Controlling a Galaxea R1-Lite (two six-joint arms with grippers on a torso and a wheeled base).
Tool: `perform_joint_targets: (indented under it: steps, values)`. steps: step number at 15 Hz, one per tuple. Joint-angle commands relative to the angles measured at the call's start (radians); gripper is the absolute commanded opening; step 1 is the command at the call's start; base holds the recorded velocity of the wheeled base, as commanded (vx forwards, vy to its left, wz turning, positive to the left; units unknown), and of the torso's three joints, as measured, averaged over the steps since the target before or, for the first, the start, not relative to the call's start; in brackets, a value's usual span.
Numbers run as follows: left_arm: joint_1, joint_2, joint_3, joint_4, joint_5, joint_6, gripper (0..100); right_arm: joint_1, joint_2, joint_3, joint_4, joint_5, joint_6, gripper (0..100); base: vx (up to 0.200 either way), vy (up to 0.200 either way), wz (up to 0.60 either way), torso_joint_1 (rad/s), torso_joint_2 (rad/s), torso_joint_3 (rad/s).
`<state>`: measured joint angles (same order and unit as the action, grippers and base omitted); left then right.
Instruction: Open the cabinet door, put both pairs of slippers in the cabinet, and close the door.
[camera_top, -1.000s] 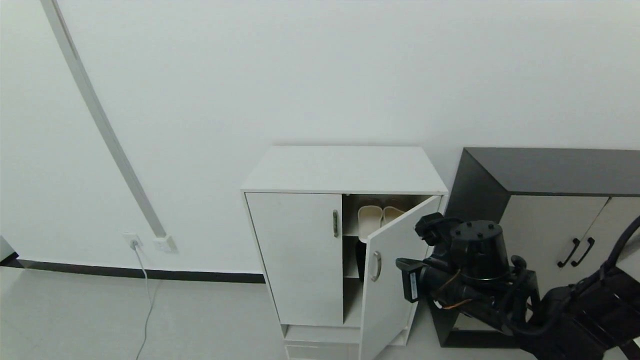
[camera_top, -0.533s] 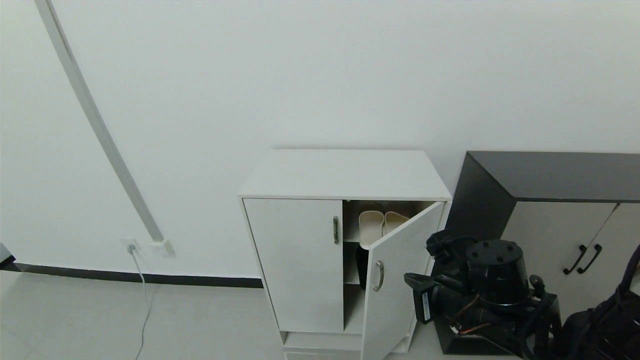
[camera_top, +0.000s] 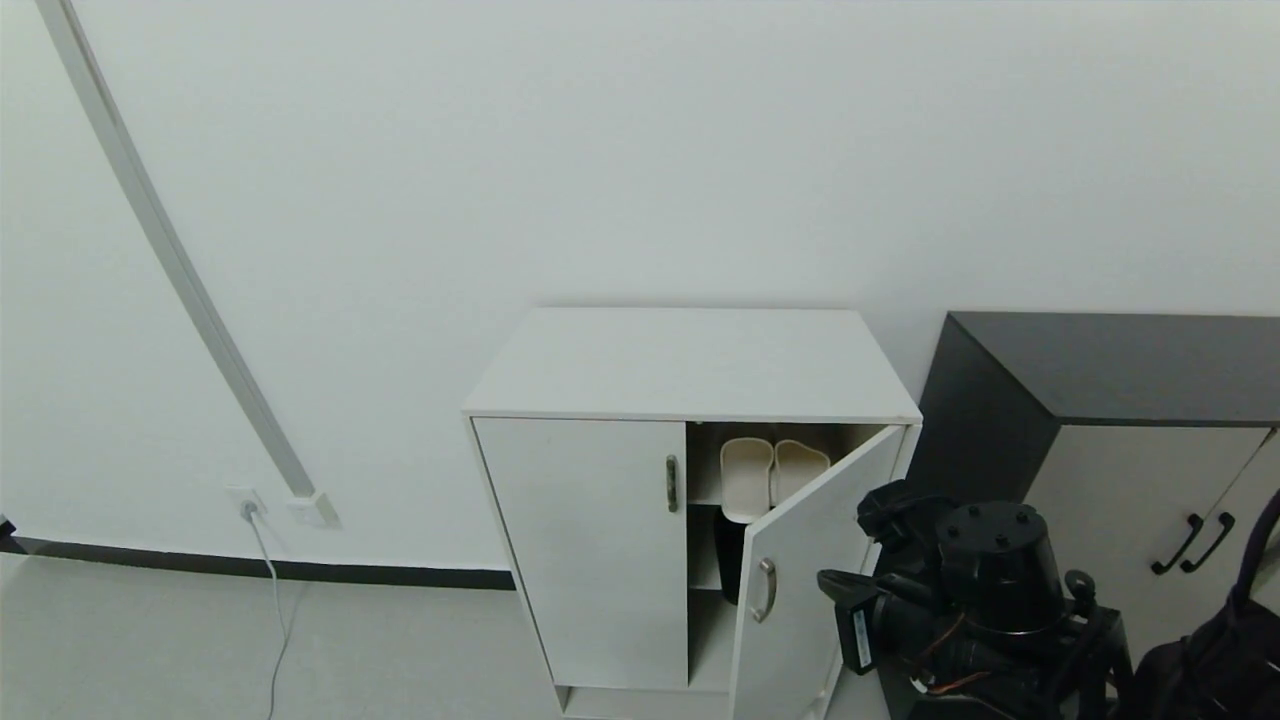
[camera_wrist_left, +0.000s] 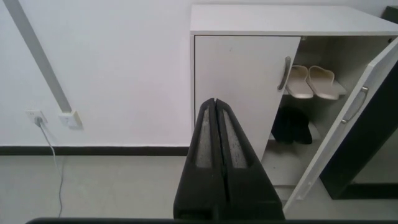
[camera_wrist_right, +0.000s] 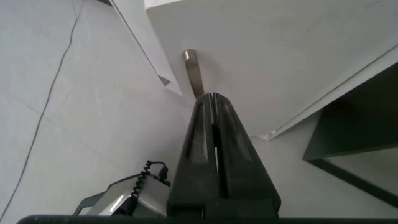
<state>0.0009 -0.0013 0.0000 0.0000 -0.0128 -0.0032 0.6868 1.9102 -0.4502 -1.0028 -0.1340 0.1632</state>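
Closing seems in hand; beige foam slippers (camera_top: 772, 475) and a dark pair (camera_wrist_left: 292, 127) lie inside the white wooden cabinet (camera_top: 690, 360), its right door (camera_top: 800, 560) ajar; right gripper (camera_wrist_right: 213, 102) and left gripper (camera_wrist_left: 215, 107) are pinched closed, empty; next, push the door flush.

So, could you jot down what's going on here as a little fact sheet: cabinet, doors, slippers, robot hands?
Cabinet: white cabinet against the wall
Left door: shut
Right door: partly open
Upper shelf: beige slippers, side by side
Shelf below: dark pair, partly hidden
Left gripper: shut, empty, back from the cabinet
Right gripper: shut, empty, close to the open door's handle
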Motion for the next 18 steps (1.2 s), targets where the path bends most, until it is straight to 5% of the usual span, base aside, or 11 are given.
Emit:
perform_joint_targets:
  steps: [1, 18]
  values:
    - [0.001, 0.001, 0.0, 0.0, 0.0, 0.0, 0, 0.0, 0.035, -0.016, 0.0, -0.001, 0.001, 0, 0.0, 0.0, 0.0, 0.0, 0.0, 0.0]
    - [0.001, 0.001, 0.0, 0.0, 0.0, 0.0, 0, -0.061, 0.366, -0.423, -0.037, -0.006, -0.037, 0, 0.0, 0.0, 0.0, 0.0, 0.0, 0.0]
